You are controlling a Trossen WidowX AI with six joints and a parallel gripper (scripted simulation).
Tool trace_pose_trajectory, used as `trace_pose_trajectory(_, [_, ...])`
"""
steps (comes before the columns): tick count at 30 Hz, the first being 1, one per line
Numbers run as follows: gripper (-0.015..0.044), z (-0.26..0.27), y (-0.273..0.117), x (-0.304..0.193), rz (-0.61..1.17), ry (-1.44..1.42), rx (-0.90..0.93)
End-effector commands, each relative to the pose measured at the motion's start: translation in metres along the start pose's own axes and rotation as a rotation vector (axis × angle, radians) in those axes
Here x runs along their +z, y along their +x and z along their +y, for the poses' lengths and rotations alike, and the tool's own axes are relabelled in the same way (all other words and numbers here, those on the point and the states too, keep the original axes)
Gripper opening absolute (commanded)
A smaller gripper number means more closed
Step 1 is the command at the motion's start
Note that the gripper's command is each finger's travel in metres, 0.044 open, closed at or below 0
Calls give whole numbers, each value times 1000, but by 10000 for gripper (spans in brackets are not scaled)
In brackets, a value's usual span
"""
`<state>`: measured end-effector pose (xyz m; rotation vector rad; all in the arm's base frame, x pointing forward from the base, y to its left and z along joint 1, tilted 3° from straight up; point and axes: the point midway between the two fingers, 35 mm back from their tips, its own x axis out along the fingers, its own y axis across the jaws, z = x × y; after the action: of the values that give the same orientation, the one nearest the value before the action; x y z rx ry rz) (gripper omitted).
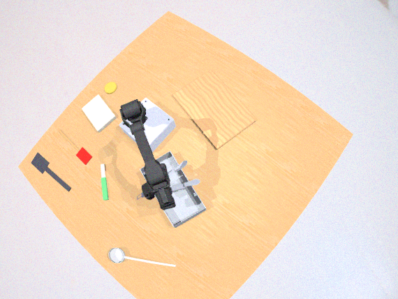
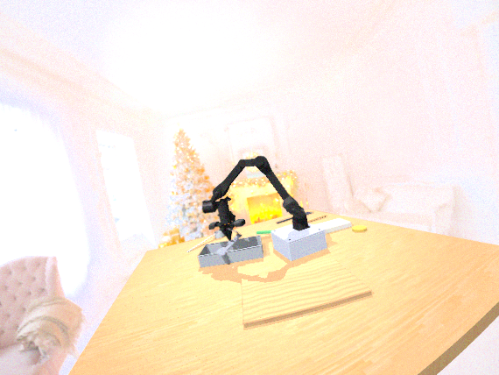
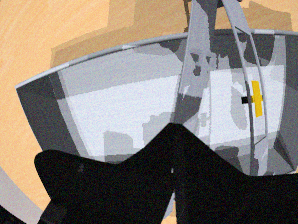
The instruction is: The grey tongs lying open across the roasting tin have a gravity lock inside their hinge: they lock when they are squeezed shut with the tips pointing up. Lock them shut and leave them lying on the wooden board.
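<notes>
The grey tongs (image 1: 193, 182) (image 2: 225, 250) lie across the roasting tin (image 1: 191, 218) (image 2: 246, 255) (image 3: 37, 112). Their two arms stand apart; the broad tips reach over the tin's side facing the wooden board (image 1: 216, 108) (image 2: 302, 293). In the wrist view one arm (image 3: 198, 45) runs down behind my fingertips, and the other arm (image 3: 265, 120), beside a yellow mark, is to the right. My gripper (image 2: 230, 238) (image 3: 173, 129) is shut with nothing between its fingers, pointing down low over the tin. Whether it touches the tongs I cannot tell. The robot arm hides the middle of the tongs from above.
The robot's pale base block (image 1: 158, 120) (image 2: 302, 247) stands between the tin and a white block (image 1: 98, 113). A yellow disc (image 1: 110, 87), a red-headed tool (image 1: 84, 156), a dark spatula (image 1: 40, 163), a green-and-white stick (image 1: 105, 188) and a ladle (image 1: 116, 256) lie around.
</notes>
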<state>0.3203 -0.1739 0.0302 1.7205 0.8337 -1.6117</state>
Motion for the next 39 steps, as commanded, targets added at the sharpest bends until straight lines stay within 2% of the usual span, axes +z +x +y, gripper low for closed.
trace_pose_trajectory(1, [-150,-6,0,0,-4,3,1])
trace_pose_trajectory(25, [-150,-43,3,1,-4,3,-2])
trace_pose_trajectory(39, [-150,-43,3,2,-7,0,-3])
